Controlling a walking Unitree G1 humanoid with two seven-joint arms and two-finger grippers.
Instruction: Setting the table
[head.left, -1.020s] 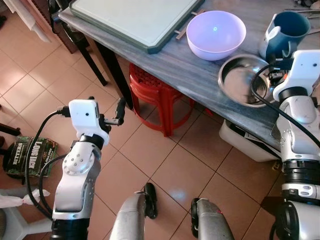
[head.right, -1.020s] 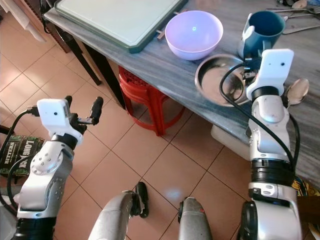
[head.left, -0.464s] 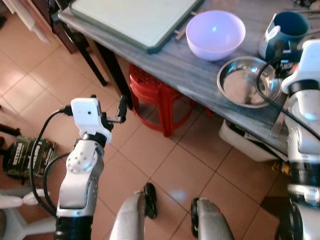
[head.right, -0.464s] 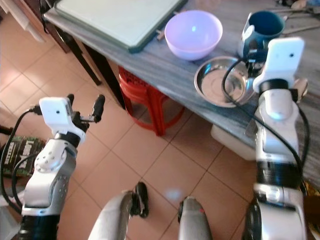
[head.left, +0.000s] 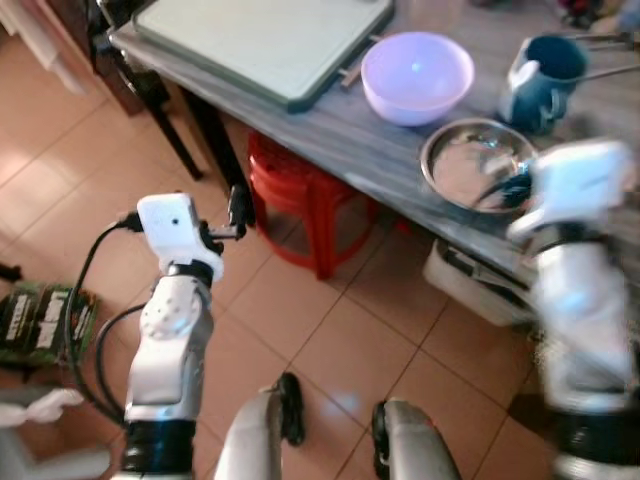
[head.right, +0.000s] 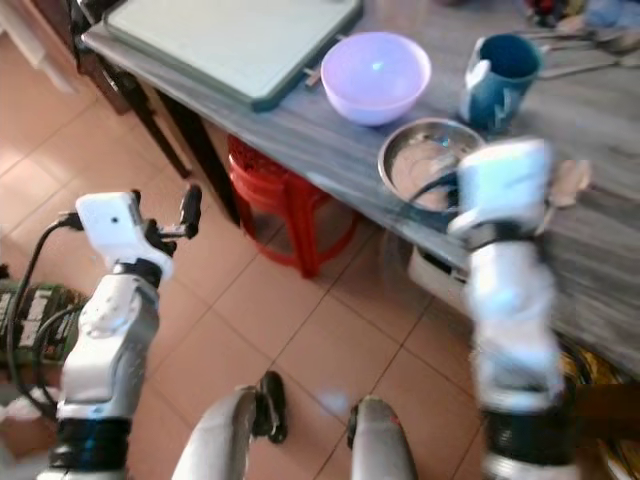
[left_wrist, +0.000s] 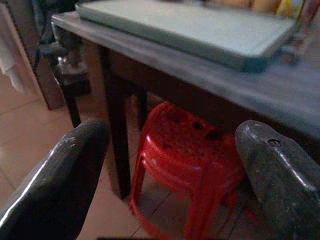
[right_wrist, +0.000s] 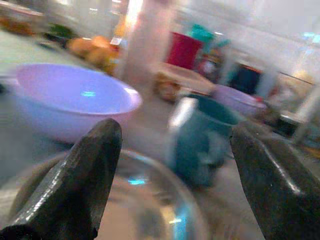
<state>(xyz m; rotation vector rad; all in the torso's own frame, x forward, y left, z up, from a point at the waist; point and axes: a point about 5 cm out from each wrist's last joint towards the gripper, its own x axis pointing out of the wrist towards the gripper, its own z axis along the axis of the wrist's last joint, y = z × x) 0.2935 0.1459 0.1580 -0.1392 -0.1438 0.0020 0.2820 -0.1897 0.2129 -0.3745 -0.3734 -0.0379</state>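
Note:
A lavender bowl (head.left: 417, 75), an empty round steel plate (head.left: 465, 165) and a teal mug (head.left: 540, 78) stand near the front edge of the grey table (head.left: 350, 125). My right gripper (right_wrist: 170, 185) is open just above the steel plate's near rim, with the bowl (right_wrist: 75, 100) and mug (right_wrist: 200, 140) beyond it. Its arm is blurred in the eye views. My left gripper (left_wrist: 170, 165) is open and empty, held at about table-top height in front of the table's left end, pointing at a red stool (left_wrist: 190, 150).
A large pale green tray (head.left: 265, 35) covers the table's far left. The red stool (head.left: 305, 195) and a white box (head.left: 470, 280) sit under the table. A green carton (head.left: 40, 320) lies on the tiled floor at the left. Cutlery lies behind the mug.
My right arm has drawn back from beside the mug toward me, and now sits over the plate's near rim, blurred by motion. The left arm has barely moved. The camera shifted slightly.

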